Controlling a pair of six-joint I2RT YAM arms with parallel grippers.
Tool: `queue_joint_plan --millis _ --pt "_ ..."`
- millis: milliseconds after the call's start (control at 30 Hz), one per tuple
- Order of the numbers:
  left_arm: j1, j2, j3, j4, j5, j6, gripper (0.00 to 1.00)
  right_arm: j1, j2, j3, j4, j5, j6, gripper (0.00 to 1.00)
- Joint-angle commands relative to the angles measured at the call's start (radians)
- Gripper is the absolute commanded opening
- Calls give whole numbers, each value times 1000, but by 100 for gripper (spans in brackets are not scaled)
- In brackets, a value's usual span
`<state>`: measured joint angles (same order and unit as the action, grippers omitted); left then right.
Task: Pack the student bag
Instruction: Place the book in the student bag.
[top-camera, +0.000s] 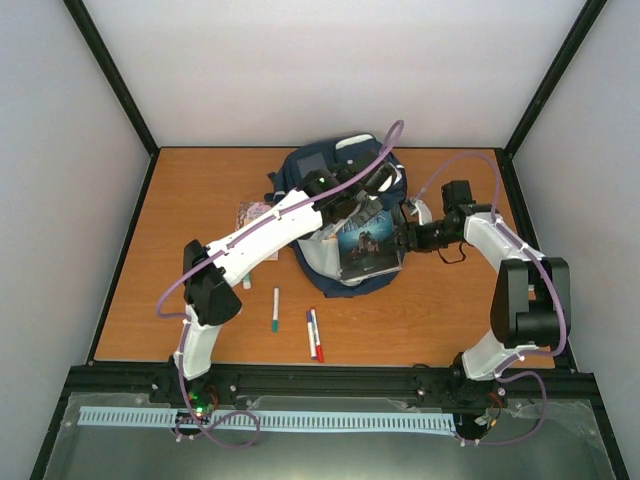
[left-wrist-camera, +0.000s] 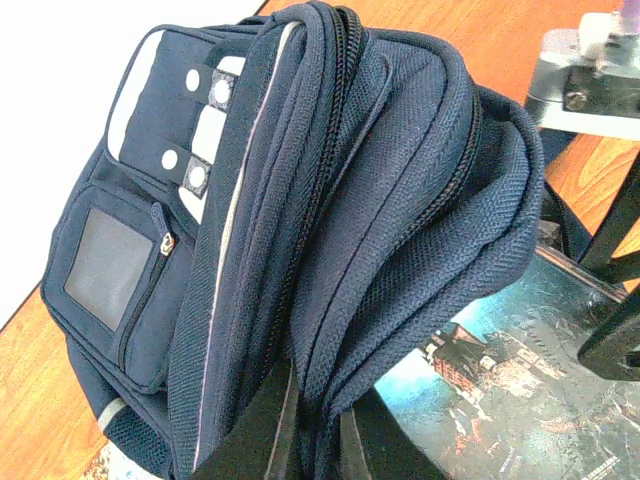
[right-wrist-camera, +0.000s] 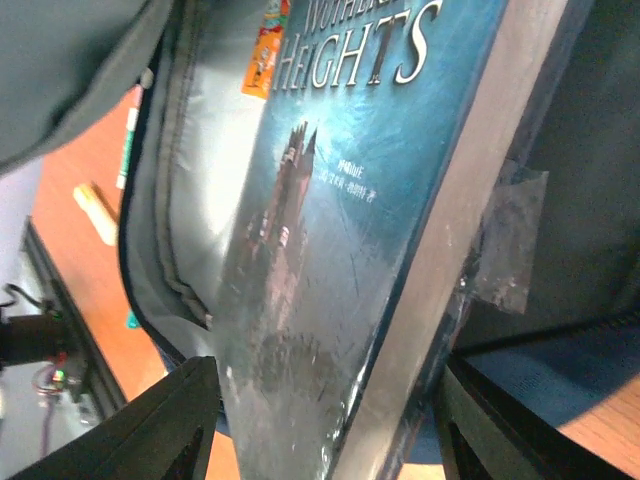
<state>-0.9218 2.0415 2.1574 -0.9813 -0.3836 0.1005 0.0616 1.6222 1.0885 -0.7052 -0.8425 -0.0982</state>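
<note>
Quick status on packing the student bag (top-camera: 298, 178): it sits in the upper middle of the top view, toward the far side of the surface (top-camera: 450, 310), with its mouth facing my bases. My left end effector (left-wrist-camera: 318, 436) is pressed together on a fold of the navy fabric at the bottom of the left wrist view, holding the top flap up so the opening gapes. The book (top-camera: 366, 243), blue cover with a castle on it, lies on the grey lining, partly inside, with its near end poking out. My right end effector (right-wrist-camera: 325, 400) is spread either side of that end, with a gap showing on the spine side, so I'd say it's gripping nothing. My read: the book is mostly in but could use a nudge deeper. Outside the bag are a green marker (top-camera: 275, 309) and red and blue pens (top-camera: 314, 335) lower centre-left, plus a pinkish packet (top-camera: 252, 213) just left of the bag. The zip isn't closed. Less than halfway, I reckon.
</note>
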Motion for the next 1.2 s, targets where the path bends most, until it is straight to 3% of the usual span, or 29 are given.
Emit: queue_joint_plan --millis 0,167,333,600,867,1167 --pt "-5 -80 17 88 -5 -25 1 4 -81 -30 16 77 -99 60" --pt "-4 -85 12 89 3 -27 1 4 -211 -130 66 132 -202 57" --pt "-5 -99 -6 106 17 -32 1 7 -326 -208 90 227 -408 54" --pt "-5 -103 -13 106 34 -46 1 41 -400 -335 139 324 -738 62" --pt "-4 -104 -13 107 62 -52 1 167 -397 -405 272 515 -817 66" --pt "-4 -99 -14 95 66 -54 1 305 -366 -447 435 750 -800 69"
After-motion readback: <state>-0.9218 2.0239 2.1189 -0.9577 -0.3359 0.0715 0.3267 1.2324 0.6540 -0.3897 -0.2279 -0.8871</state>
